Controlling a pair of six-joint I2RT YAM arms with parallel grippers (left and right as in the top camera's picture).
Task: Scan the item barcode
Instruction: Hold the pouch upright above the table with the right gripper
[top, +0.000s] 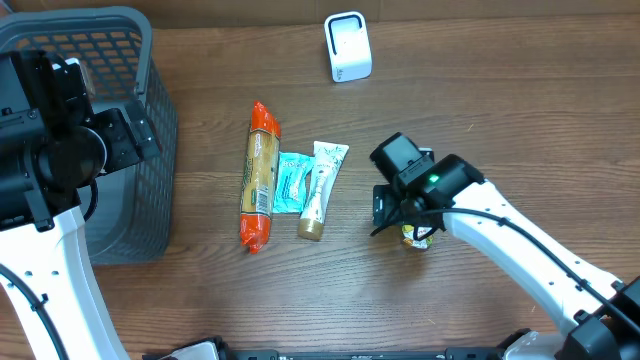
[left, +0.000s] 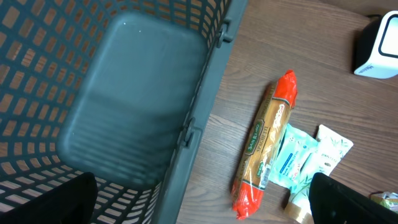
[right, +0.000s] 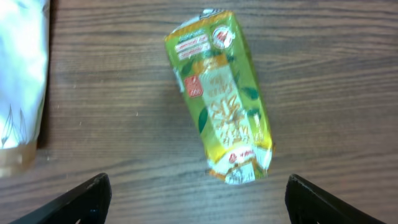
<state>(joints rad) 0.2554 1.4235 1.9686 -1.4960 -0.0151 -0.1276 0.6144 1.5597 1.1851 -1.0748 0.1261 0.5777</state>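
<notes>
Yellow-green packet (right: 221, 99) lies flat on the wood surface (right: 336, 74), centre of the right wrist view. Right gripper (right: 196, 190) hangs above it, spread wide, gripping nothing, fingers clear of the packet.

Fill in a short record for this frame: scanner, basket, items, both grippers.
scanner: white barcode scanner, far side of table
basket: grey mesh basket, left side
items in row: long orange-ended pack, teal packet, white tube
left gripper: open, above basket
right gripper: open, above yellow-green packet lying on table
</notes>
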